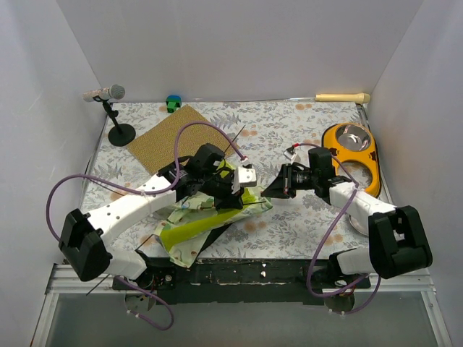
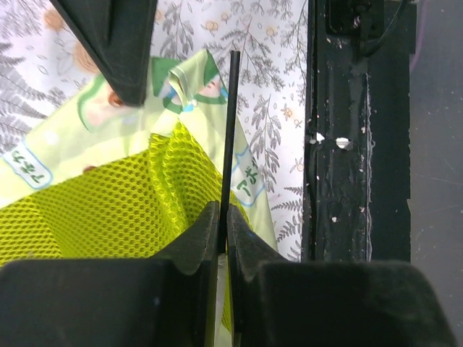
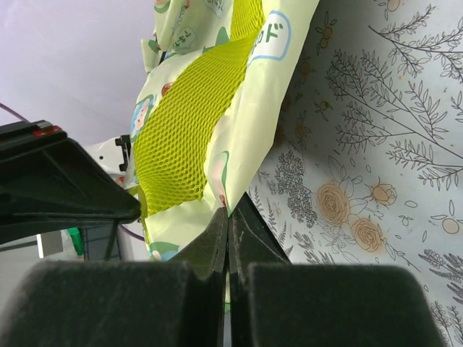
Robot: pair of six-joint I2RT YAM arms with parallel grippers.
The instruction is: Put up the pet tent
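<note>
The pet tent (image 1: 210, 217) lies collapsed near the table's front centre, pale printed fabric with lime mesh lining. My left gripper (image 1: 233, 189) is over it and is shut on a thin black tent pole (image 2: 230, 130), which runs from the jaws out over the fabric (image 2: 87, 144). My right gripper (image 1: 273, 189) is at the tent's right edge and is shut on a fold of the tent fabric (image 3: 246, 123); the lime mesh (image 3: 188, 123) hangs above its fingers.
A brown textured mat (image 1: 168, 137) lies at the back left, beside a microphone stand (image 1: 118, 130). An orange double pet bowl (image 1: 353, 148) sits at the right. A green object (image 1: 173, 103) and a wooden stick (image 1: 342, 97) lie along the back wall.
</note>
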